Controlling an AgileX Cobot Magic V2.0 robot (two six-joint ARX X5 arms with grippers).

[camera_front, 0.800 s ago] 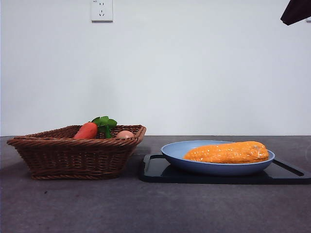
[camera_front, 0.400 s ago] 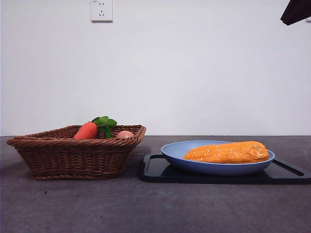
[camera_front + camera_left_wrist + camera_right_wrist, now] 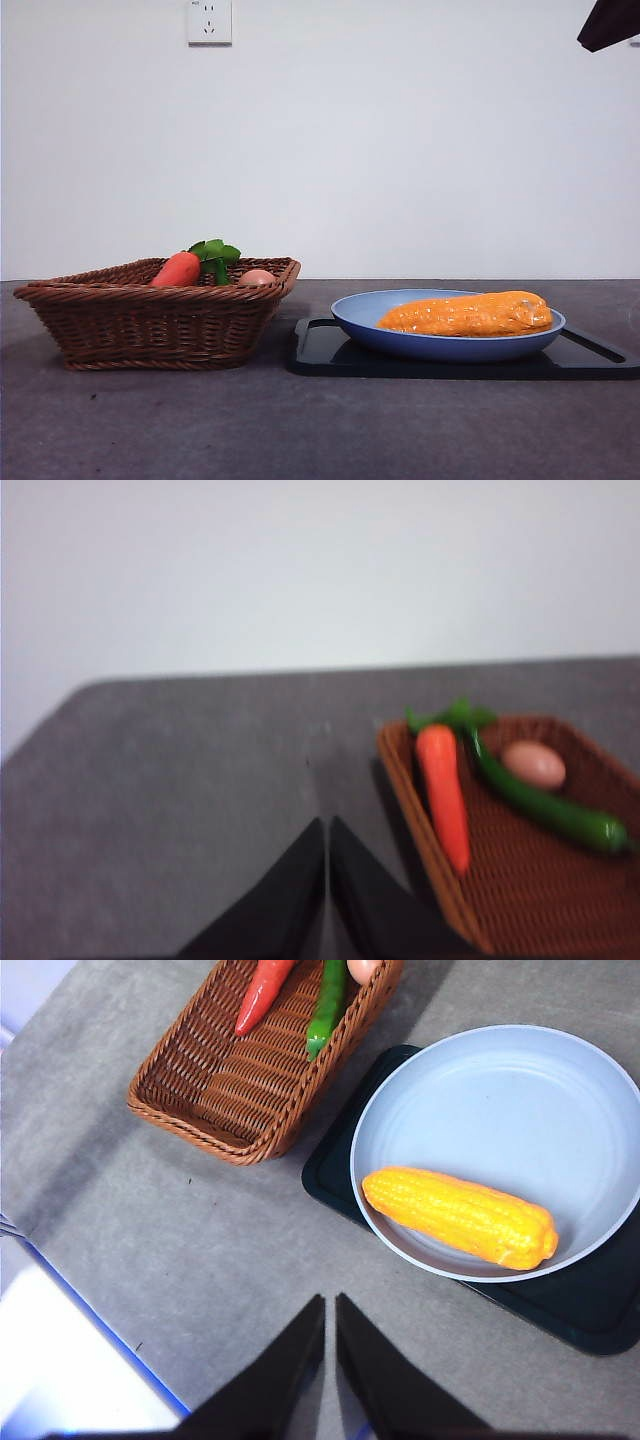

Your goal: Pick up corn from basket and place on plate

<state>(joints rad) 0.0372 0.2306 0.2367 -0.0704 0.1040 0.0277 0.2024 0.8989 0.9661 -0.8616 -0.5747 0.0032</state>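
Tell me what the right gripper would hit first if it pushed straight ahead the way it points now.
Most likely bare table. The right gripper, jaws together, is raised and aimed down at the grey surface, short of the black tray and the plate holding the corn. Depth is unclear, so this is a judgement.

You have one corn (image 3: pixel 459 1215), one plate (image 3: pixel 560 1070), one black tray (image 3: pixel 590 1305) and one basket (image 3: pixel 215 1095). In the basket, count one carrot (image 3: pixel 262 994), one green pepper (image 3: pixel 327 1007) and one egg (image 3: pixel 533 764). One wall socket (image 3: pixel 209 21).
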